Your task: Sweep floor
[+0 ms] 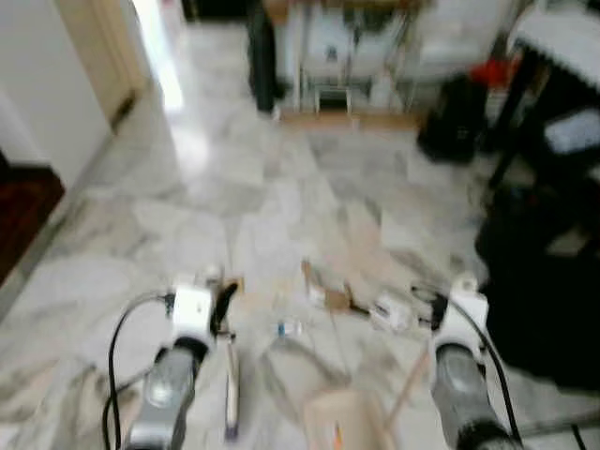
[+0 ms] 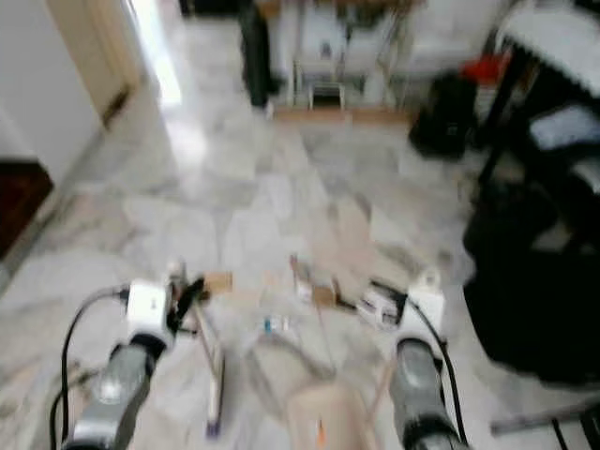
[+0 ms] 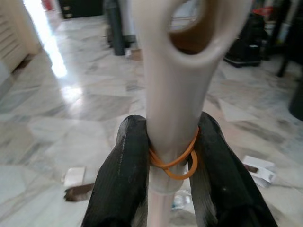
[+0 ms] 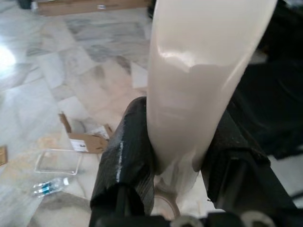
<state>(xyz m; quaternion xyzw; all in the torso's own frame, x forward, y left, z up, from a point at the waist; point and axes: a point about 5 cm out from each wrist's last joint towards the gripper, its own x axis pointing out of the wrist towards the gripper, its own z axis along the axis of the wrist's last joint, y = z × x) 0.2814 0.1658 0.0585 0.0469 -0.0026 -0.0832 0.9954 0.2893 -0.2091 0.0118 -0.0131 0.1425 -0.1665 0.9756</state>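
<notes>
Both arms are raised in front of the robot, each carrying a cream plastic tool over the marble floor. Head views are blurred.

Left gripper: jaws clamped on the cream broom handle, one black finger on each side. An orange rubber band wraps the handle at the grip. The hanging-hole end of the handle points away from the wrist. In the head view the handle runs down from the gripper toward the floor; the bristle end cannot be made out.

Right gripper: jaws clamped on a second, wider cream handle, judged to be the dustpan's. A pale, pan-like shape sits low between the two arms; too blurred to confirm.

Litter on the floor, just ahead of the grippers and between them:
- torn brown cardboard piece
- clear plastic tray
- small water bottle with blue label
- small white box
- small cardboard bit near the left gripper

Farther off: shelving, a black bag, dark furniture at right.

Progress, judged: tools are in hand, but the litter lies scattered and ungathered, none visibly in the pan. Sweeping it together and collecting it remains to be done.
</notes>
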